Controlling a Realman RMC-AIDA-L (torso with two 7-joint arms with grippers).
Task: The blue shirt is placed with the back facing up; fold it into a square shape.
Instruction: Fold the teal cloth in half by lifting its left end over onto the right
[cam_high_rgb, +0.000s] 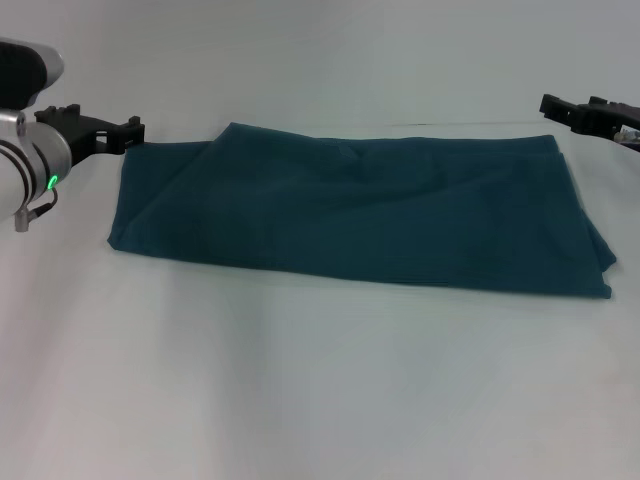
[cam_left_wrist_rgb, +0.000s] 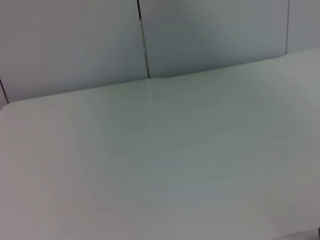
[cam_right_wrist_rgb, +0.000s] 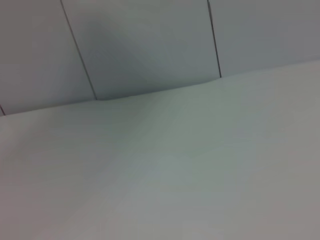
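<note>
Only head view: folded blue shirt (cam_high_rgb: 360, 210).

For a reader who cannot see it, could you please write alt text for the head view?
A blue shirt, folded into a wide rectangle with its plain side up, lies flat on a white table. The left gripper is beside the shirt's far left corner, and the right gripper is just beyond its far right corner; neither holds the cloth.

place: bare test room or lab | evidence: plain white smooth tabletop (cam_left_wrist_rgb: 165, 165) | backdrop: pale grey wall panels with dark vertical seams (cam_right_wrist_rgb: 145, 45)
</note>
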